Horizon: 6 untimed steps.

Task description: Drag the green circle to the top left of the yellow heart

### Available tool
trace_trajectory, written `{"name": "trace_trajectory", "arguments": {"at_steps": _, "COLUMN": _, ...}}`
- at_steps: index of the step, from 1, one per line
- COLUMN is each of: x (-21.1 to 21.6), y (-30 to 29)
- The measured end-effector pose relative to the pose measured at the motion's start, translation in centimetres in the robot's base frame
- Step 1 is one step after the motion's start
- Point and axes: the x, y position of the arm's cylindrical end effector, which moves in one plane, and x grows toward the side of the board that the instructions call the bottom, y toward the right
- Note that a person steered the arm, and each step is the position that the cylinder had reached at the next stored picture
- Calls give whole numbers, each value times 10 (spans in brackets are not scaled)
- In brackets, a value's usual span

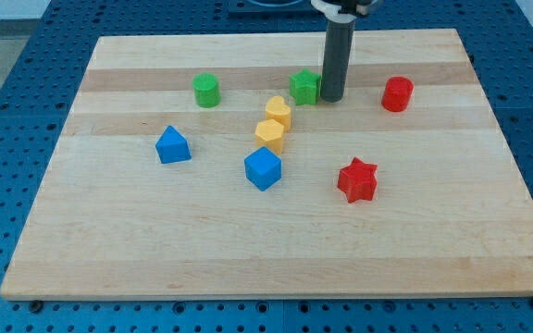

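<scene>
1. One green circle (206, 90) sits on the wooden surface (276, 250) toward the view's upper left, well apart from my tip (331, 99).
2. Yellow heart (278, 112) lies right of and below it, touching a second yellow block (270, 135) just beneath.
3. My tip stands just beside the green star's (305, 87) right edge; no claw exists, only a rod.
4. Red cylinder (397, 93) sits right of the tip.
5. Blue block (173, 145), blue cube (263, 168) and red star (357, 179) lie lower down.
</scene>
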Motion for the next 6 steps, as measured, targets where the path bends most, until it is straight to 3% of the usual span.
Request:
{"name": "trace_trajectory", "arguments": {"at_steps": 2, "x": -46, "y": -4}}
{"name": "trace_trajectory", "arguments": {"at_steps": 6, "x": -58, "y": -169}}
